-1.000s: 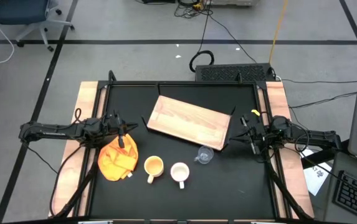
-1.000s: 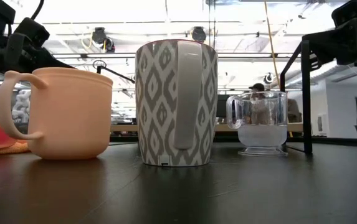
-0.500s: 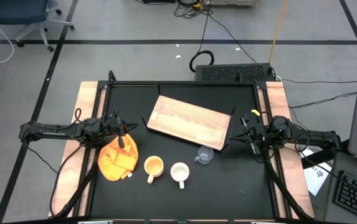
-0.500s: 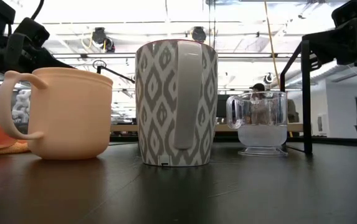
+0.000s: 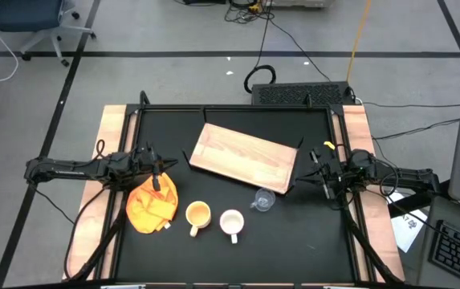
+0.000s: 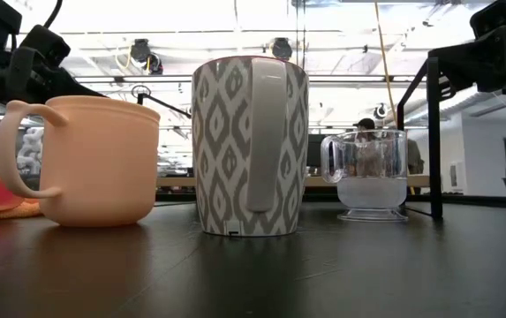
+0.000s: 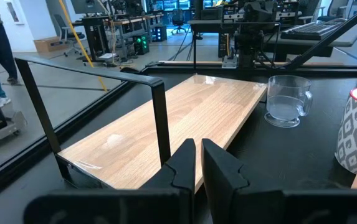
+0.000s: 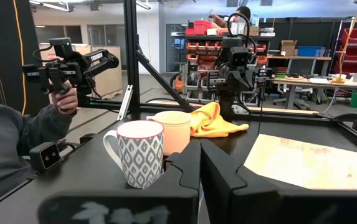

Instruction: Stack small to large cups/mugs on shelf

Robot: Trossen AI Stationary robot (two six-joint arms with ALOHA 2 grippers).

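Note:
The light-wood shelf lies flat on the black table, turned at a slant. In front of it, each on its base, stand a yellow-orange mug, a white patterned mug and a small clear glass cup. The low view shows them in a row: yellow-orange mug, white mug, glass cup. My left gripper hovers shut at the table's left side, pointing level toward the shelf. My right gripper hovers shut at the right side, beside the shelf's right end.
An orange-yellow cloth lies crumpled left of the yellow-orange mug, just under my left gripper. A black frame runs along the table's edges. A person's sleeve and hand with a handheld device show beyond the table's near side.

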